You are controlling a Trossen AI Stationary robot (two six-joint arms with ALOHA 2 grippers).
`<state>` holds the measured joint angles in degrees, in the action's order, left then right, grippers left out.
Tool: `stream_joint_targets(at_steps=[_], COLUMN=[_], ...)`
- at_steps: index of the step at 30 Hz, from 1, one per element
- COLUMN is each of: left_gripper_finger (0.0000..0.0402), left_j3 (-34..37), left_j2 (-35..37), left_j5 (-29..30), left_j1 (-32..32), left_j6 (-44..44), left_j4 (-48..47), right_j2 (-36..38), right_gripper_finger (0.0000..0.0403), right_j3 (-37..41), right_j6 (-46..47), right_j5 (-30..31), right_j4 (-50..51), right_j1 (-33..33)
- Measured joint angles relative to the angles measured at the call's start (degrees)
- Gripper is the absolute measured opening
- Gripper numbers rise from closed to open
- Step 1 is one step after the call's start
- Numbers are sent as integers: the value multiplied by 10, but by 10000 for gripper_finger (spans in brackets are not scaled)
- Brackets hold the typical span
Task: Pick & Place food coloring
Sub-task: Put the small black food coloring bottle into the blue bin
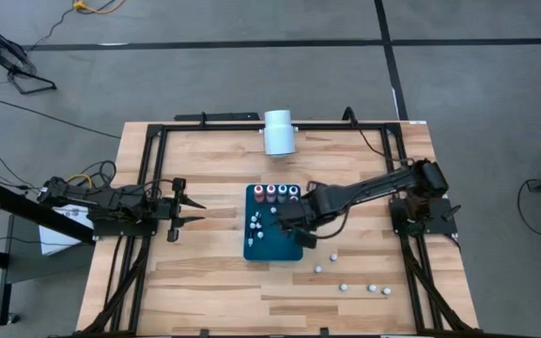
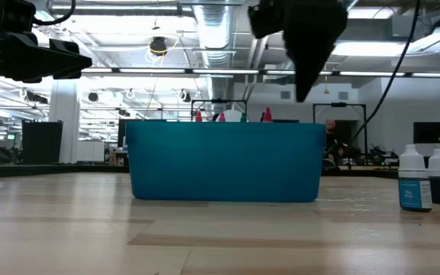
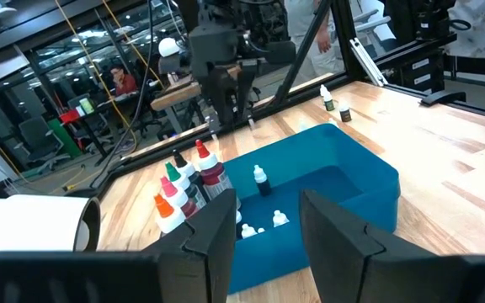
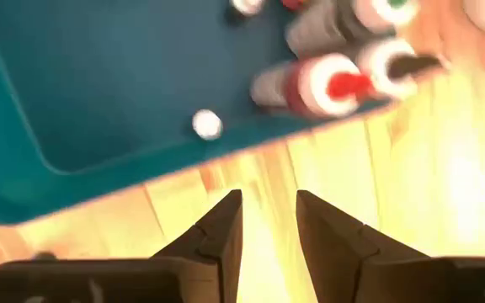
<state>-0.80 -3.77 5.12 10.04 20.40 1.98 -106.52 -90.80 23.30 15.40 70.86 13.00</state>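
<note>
From above, your right gripper [image 1: 278, 215] hangs over the teal bin [image 1: 272, 249], where the larger food coloring bottles [image 1: 280, 193] stand along the far wall, while a few stray bottles [image 1: 360, 284] lie on the table on the near side of that arm. The table-level view adds two bottles [image 2: 426, 179] standing on the wood right of the bin. In your wrist views, the left gripper [image 3: 266, 220] waits parted and empty facing the bin, and the right fingers [image 4: 215, 231] stand slightly apart, gripping nothing.
</note>
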Motion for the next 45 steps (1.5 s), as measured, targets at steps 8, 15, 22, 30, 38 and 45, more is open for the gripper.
stream_joint_targets(at_steps=[8,15,22,30,38,45], left_gripper_finger=[123,123,123,123,123,123], left_j3=[0,0,0,0,0,0], left_j2=[0,0,0,0,0,0], left_j5=[0,0,0,0,0,0], left_j1=[0,0,0,0,0,0], left_j6=[-1,0,0,-1,0,-1], left_j4=[0,0,0,0,0,0], right_j2=[19,18,18,18,30,31], right_gripper_finger=[106,171,235,231,217,209], right_j3=[0,0,2,113,178,178], right_j6=[158,276,441,502,498,488], right_j5=[12,-4,-32,-140,-168,-150], right_j4=[87,124,190,79,-88,-63], right_j1=[51,89,116,149,163,162])
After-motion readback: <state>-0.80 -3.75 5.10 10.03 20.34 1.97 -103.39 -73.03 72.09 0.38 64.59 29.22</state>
